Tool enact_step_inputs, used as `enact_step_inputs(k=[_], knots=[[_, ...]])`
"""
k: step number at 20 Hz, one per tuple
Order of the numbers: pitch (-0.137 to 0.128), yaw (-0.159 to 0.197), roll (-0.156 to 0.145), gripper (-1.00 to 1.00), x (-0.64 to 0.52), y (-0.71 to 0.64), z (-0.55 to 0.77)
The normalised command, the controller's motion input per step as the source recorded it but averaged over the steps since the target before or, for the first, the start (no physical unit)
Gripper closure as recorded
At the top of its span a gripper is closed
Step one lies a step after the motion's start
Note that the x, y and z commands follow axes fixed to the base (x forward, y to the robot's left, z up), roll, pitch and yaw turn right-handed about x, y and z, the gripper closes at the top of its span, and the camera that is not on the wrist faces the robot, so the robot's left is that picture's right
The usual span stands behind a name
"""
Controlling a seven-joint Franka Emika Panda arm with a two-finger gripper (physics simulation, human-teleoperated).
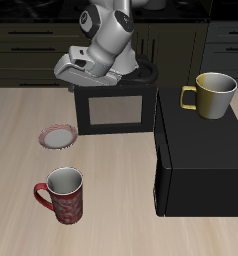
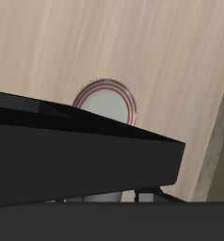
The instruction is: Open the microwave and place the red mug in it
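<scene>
Microwave (image 1: 196, 160) door (image 1: 113, 112) swung open. Red mug (image 1: 65, 196) at lower left of exterior frame, upright: rigid, light, glazed-slick; I'd pinch the rim wall. My gripper (image 1: 141, 72) state: can't tell.

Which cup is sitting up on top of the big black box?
The yellow-olive mug. It stands on top of the microwave, while the red mug stands down on the table, nearer its front edge.

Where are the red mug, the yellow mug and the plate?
red mug (image 1: 66, 198): exterior view, outer wall of the body.
yellow mug (image 1: 215, 97): exterior view, side wall.
plate (image 2: 106, 101): wrist view, pale centre inside the red rim.
</scene>
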Motion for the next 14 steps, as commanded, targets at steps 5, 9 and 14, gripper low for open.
enact_step_inputs(k=[5,9,14], knots=[[0.050,-0.021,-0.039,-1.00,-0.09,-0.20,0.12],[-0.018,0.007,-0.003,-1.00,-0.17,-0.16,0.29],[-0.010,0.035,0.020,-1.00,-0.08,0.00,0.27]])
